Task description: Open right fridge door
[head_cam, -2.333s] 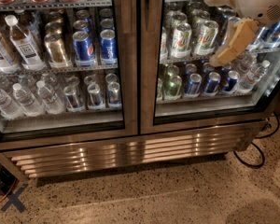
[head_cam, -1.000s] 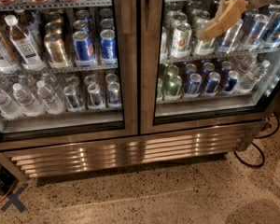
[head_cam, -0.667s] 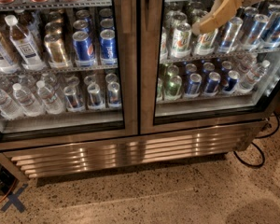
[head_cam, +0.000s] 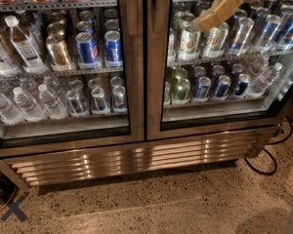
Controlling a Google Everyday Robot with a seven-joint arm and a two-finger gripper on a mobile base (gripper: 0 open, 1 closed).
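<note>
The right fridge door is a tall glass door with a wide brushed-steel frame. It stands shut, its inner edge meeting the left door at the centre seam. Cans and small bottles show on shelves behind its glass. My gripper, tan-coloured, reaches down and left from the top right corner. It hangs in front of the upper part of the right door's glass, a little right of the door's inner frame. The arm above it is cut off by the picture's edge.
The left fridge door is shut, with water bottles and cans behind its pane. A steel vent grille runs below both doors. A black cable lies on the speckled floor at the right.
My gripper has moved up and to the left across the right door's glass, toward the centre frame. The doors have not moved.
</note>
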